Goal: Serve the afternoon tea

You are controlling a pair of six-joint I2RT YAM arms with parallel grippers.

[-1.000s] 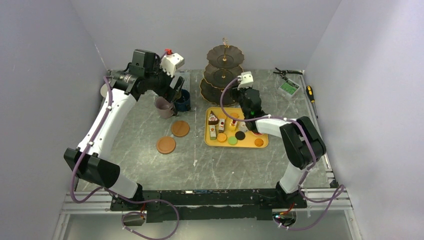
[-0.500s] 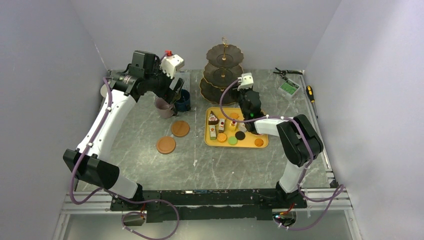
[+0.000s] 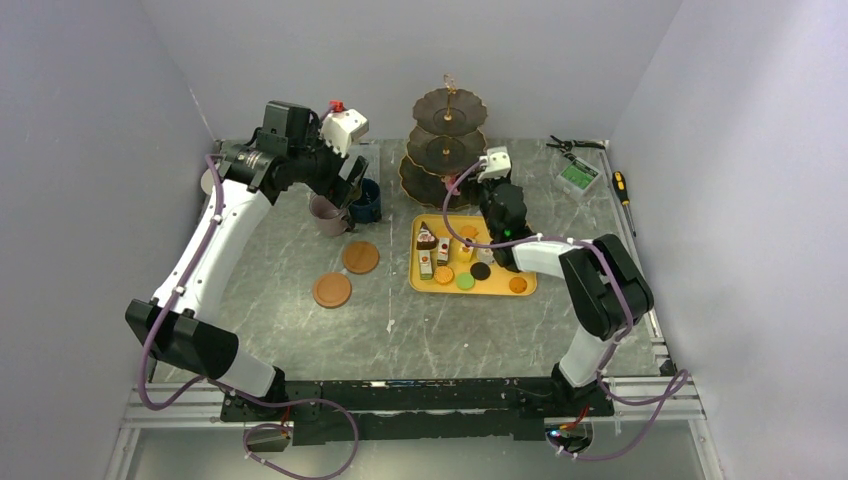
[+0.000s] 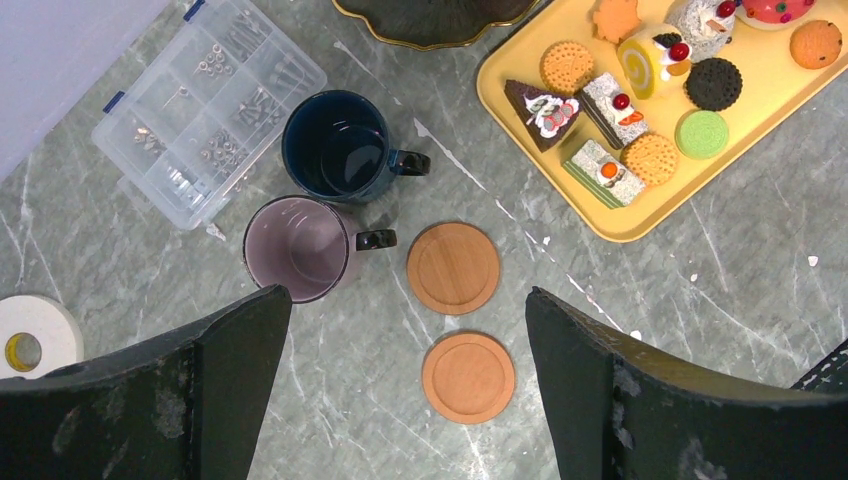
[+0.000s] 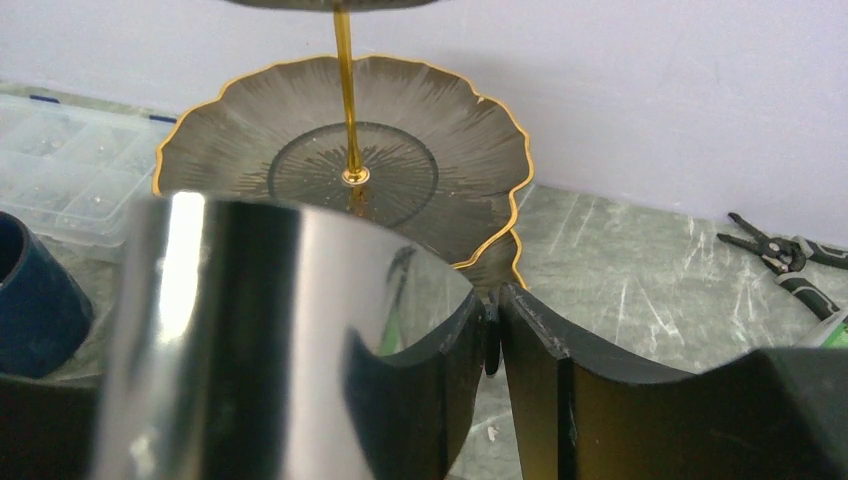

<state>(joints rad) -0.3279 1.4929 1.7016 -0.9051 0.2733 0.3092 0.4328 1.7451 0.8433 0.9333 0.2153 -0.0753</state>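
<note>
Grey marble table (image 3: 300,340) below, and at its far side stands the dark three-tier stand (image 3: 446,150), gold trim round each scalloped plate. The left gripper (image 4: 405,300) hangs high over the mugs and coasters, fingers spread wide with nothing between them. The right gripper (image 5: 490,305) is close beside the stand, facing one tier. Its fingers are partly open. Something shiny and curved fills the lower left of that wrist view, and I can't tell what it is.

Just in front of the stand lies the yellow tray (image 3: 497,285), carrying the cake slices (image 4: 545,108), a green macaron (image 4: 700,133) and orange macarons (image 4: 651,158). Left of the stand sits a clear plastic box (image 4: 200,110) of small parts.

The navy mug (image 4: 345,145) stands upright next to the box, the mauve mug (image 4: 300,248) just beside it. Both are on the table, off the coasters. Two brown coasters (image 4: 453,268) lie flat near the mugs, slightly apart. A white tape roll (image 4: 35,335) sits far left.
</note>
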